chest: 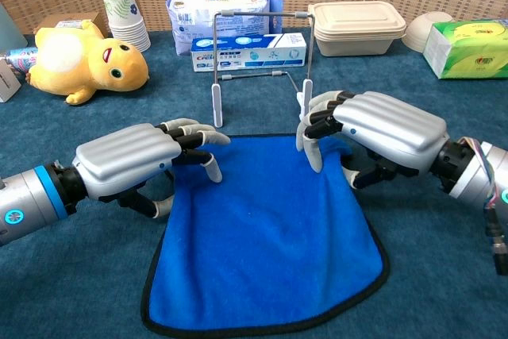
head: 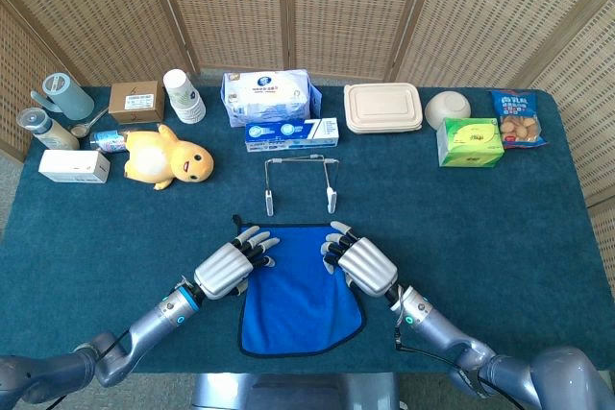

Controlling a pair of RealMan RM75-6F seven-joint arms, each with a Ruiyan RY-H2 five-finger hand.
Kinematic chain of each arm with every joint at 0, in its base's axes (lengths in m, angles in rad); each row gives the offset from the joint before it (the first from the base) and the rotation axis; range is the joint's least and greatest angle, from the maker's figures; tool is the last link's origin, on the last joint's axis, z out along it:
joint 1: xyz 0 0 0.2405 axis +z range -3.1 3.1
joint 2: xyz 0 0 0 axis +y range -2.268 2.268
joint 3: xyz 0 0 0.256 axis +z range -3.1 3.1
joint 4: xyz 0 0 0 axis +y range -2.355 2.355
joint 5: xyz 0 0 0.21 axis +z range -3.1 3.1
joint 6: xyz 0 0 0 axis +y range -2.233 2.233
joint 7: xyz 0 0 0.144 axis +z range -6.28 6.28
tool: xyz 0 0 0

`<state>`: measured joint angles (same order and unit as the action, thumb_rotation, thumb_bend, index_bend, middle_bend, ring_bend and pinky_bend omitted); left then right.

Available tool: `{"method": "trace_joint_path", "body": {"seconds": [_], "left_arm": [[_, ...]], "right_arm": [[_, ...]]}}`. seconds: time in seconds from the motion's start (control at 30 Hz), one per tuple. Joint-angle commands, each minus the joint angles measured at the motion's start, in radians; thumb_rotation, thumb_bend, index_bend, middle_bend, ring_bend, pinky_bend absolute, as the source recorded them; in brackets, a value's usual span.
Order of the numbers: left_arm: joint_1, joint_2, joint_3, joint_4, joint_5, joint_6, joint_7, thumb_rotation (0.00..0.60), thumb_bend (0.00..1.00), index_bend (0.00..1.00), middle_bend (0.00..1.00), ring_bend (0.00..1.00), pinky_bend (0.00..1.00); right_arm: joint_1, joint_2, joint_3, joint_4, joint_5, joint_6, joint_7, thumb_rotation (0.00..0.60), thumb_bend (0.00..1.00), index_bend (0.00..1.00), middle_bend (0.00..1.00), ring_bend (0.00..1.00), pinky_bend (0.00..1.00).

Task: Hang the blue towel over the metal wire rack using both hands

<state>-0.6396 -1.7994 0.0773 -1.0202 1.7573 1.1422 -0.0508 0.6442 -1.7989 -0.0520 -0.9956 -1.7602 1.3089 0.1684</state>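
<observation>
The blue towel lies flat on the table near its front edge. Just beyond it stands the metal wire rack, upright and bare. My left hand sits palm down at the towel's far left corner, fingers spread over the edge and thumb low beside it. At the far right corner, my right hand has its fingers bent down onto the cloth. That corner is hidden under it. Only my right hand plainly holds the cloth.
A yellow plush duck lies left of the rack. Behind the rack are a toothpaste box and a tissue pack. Paper cups, a lunch box, a bowl and a green box line the back.
</observation>
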Motion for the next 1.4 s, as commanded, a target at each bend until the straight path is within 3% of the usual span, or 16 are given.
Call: {"method": "trace_joint_path", "body": {"seconds": [0.03,0.17,0.3,0.5,0.8,1.07,1.4], "left_arm": [[-0.002,-0.007,0.0,0.004,-0.004,-0.002,-0.003,0.6,0.7,0.34,0.13,0.02,0.03],[-0.002,-0.021,-0.003,0.009,-0.013,-0.001,-0.008,0.6,0.72,0.47,0.18,0.05,0.05],[0.006,-0.03,-0.007,0.01,-0.026,0.011,-0.027,0.6,0.7,0.67,0.26,0.1,0.07],[0.03,-0.019,-0.005,0.001,-0.04,0.048,-0.062,0.6,0.69,0.78,0.34,0.16,0.08],[0.072,0.047,-0.026,-0.077,-0.07,0.127,-0.126,0.6,0.68,0.79,0.38,0.2,0.09],[0.075,0.141,-0.066,-0.198,-0.063,0.2,-0.126,0.6,0.67,0.79,0.38,0.2,0.09],[0.046,0.293,-0.183,-0.405,-0.121,0.223,-0.143,0.6,0.67,0.79,0.39,0.2,0.09]], "right_arm": [[0.0,0.001,0.001,-0.001,0.0,0.001,0.0,0.6,0.47,0.71,0.4,0.27,0.17],[-0.002,0.002,0.001,-0.002,0.0,0.002,0.0,0.6,0.47,0.75,0.42,0.28,0.17],[-0.001,0.0,-0.002,-0.003,-0.003,0.0,-0.001,0.6,0.46,0.85,0.48,0.29,0.17],[0.002,-0.012,0.004,-0.012,0.002,-0.008,0.007,0.6,0.46,0.97,0.55,0.33,0.17],[-0.001,0.008,0.045,-0.063,0.025,0.025,0.018,0.6,0.47,0.99,0.56,0.35,0.17],[0.005,0.093,0.116,-0.219,0.074,0.035,0.01,0.6,0.47,0.99,0.56,0.35,0.17],[0.024,0.247,0.235,-0.466,0.177,-0.008,-0.038,0.6,0.47,0.99,0.56,0.35,0.17]]}}
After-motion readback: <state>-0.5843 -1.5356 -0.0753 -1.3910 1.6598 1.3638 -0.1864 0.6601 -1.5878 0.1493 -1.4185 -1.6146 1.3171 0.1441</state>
